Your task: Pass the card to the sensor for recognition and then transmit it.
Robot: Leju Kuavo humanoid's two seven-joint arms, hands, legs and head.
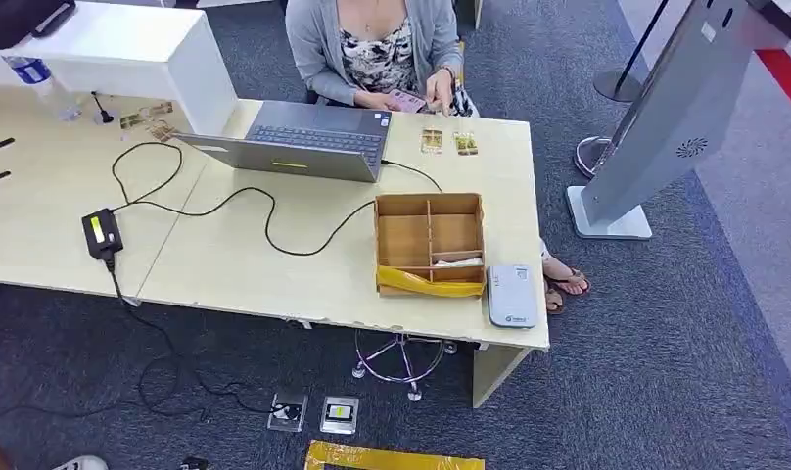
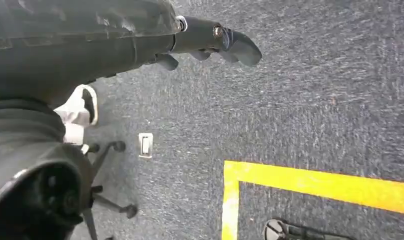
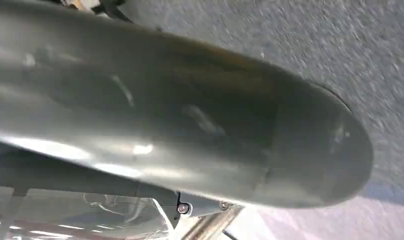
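Here the left hand [image 2: 210, 42] hangs over carpet, fingers apart, holding nothing; the right hand's [image 3: 270, 150] fingers can't be told; card reader [image 1: 511, 296] beside the divided box [image 1: 430, 245]

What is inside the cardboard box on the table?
The divided cardboard box holds white card-like pieces in its near right compartment. Its other compartments look empty. Yellow tape covers its near edge.

left hand [image 2: 210, 42]: we see a dark grey ribbed cover, black fingers, a small silver screw | right hand [image 3: 190, 125]: we see a smooth glossy grey shell
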